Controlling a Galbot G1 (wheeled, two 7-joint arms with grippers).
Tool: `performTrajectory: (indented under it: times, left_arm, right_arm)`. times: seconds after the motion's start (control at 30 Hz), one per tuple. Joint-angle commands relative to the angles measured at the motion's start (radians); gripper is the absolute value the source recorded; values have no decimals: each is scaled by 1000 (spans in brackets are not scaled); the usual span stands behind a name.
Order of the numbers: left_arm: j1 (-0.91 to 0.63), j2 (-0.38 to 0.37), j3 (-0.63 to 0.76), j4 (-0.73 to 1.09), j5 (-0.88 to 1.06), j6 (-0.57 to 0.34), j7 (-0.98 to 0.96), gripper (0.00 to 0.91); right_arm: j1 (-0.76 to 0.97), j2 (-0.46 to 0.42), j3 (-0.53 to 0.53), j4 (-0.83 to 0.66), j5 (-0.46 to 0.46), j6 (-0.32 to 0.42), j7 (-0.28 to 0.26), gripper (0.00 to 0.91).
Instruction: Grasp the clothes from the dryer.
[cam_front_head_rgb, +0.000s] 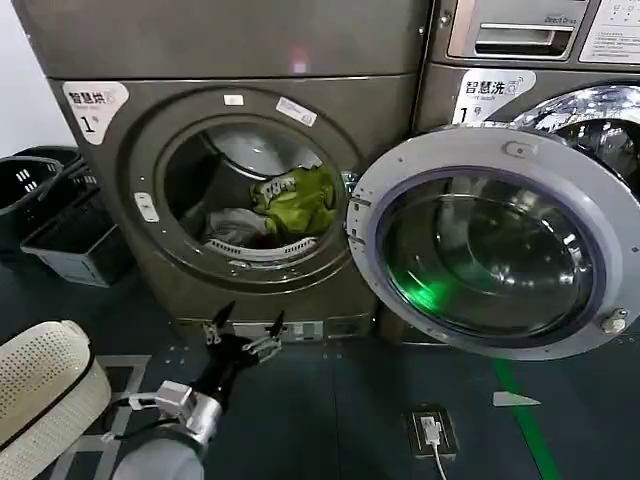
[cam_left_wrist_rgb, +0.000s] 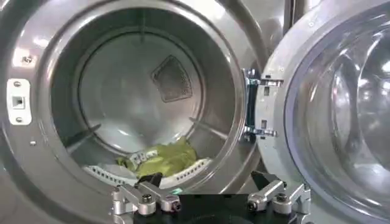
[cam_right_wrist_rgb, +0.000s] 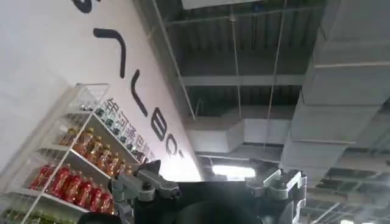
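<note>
- Clothes — yellow-green and pale — lie inside the dryer, stickered "1" at upper left.
- Left gripper, lower left, jaws spread, empty.
- Right gripper spread, empty.

Head and left wrist toward dryer; right wrist ceilingward.

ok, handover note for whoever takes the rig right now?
Left gripper: open, empty, low in front of the dryer, below the porthole.
Right gripper: open, empty, pointed up at the ceiling, away from the work.
Clothes: all in the drum, yellow-green one on top, pale one beside it.
Done: dryer door swung open.
Left: reach in, grasp clothes, pull out.
</note>
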Motion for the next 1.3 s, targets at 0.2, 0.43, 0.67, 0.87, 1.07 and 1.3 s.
performTrajectory:
  times: [0.2,0.43,0.67,0.87,1.07,1.3]
  left_arm:
    - [-4,-2,2,1,-3,-6,-7,907]
    - [-9,-3,0,0,-1,-6,-17,907]
    - [-13,-5,-5,12,22,3,-45,907]
    - [-14,-9,-5,12,58,19,-58,907]
    - [-11,-6,-16,10,88,28,-72,907]
    - [-5,-2,-15,9,109,55,-86,907]
  right_arm:
    - [-3,-3,6,0,2,2,-3,907]
    - [-4,-3,5,4,1,0,-7,907]
    - [-6,-3,8,6,2,-1,-7,907]
    - [-7,-2,10,4,2,1,-8,907]
    - [-4,-3,5,9,2,-1,-9,907]
    - [-7,-2,7,9,2,-2,-12,907]
